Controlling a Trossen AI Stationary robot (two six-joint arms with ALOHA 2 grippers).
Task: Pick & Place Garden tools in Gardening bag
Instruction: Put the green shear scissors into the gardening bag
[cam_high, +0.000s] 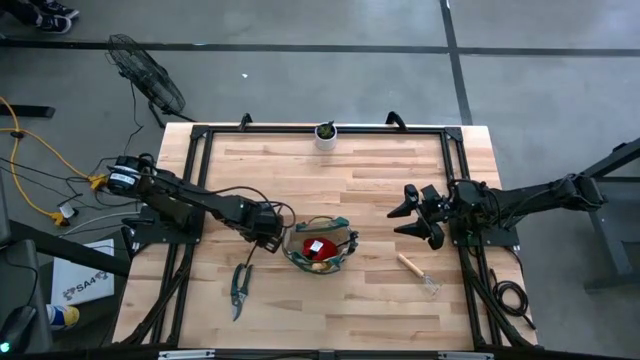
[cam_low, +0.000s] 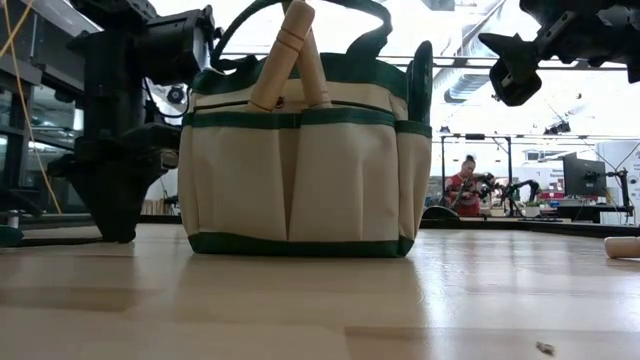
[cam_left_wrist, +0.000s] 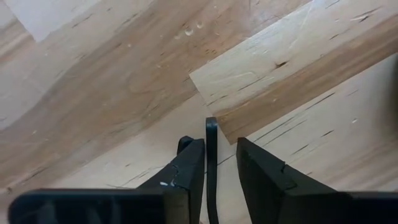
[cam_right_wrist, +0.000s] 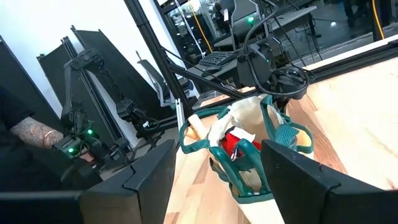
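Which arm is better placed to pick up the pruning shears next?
Left. The left gripper sits beside the gardening bag, with the pruning shears on its side; the right gripper waits across the table.

Tan gardening bag (cam_low: 300, 170), green trim

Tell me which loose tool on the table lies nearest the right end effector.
The wooden-handled hand rake, lying just in front of the right end effector. The other loose tool, the shears, lies on the far side of the bag, by the left arm.

1 gardening bag (cam_high: 320, 250), 1 pruning shears (cam_high: 239, 289), 1 hand rake, 1 potted plant (cam_high: 326, 133), 2 arms.
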